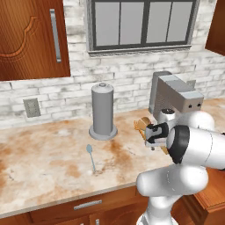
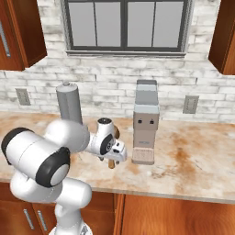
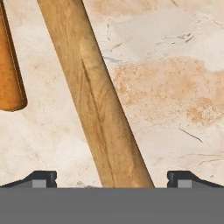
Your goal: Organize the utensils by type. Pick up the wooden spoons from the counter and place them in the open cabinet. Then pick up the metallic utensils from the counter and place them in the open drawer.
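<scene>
The claw [image 3: 111, 179] stands with its jaws fully apart, nothing between them yet. In the hand view the two dark fingertips [image 3: 41, 178] rise at either side of the lower edge, and the handle of a wooden spoon [image 3: 94, 94] runs diagonally between them, from upper left to lower centre. The handle is centred in the gap and lies on the desk [image 3: 175, 87].

Risks from this position:
- The handle is skewed to the jaw line. Closing without aligning may roll or pivot the spoon rather than clamp it.
- A second, darker orange wooden handle [image 3: 8, 65] lies just beside the first, at the left edge. A finger descending there may strike it or trap both pieces.
- Descending too far would drive the fingertips into the stone surface.
- A grip far from the spoon's balance point may let it tilt during the lift to the cabinet; which part of the handle is framed cannot be determined.

In the left base view the claw [image 1: 149, 134] hangs over the desk [image 1: 44, 162] near a grey coffee machine [image 1: 176, 94]. A thin metal spoon [image 1: 91, 157] lies well apart to the left, in front of a grey cylindrical canister [image 1: 103, 112].
</scene>
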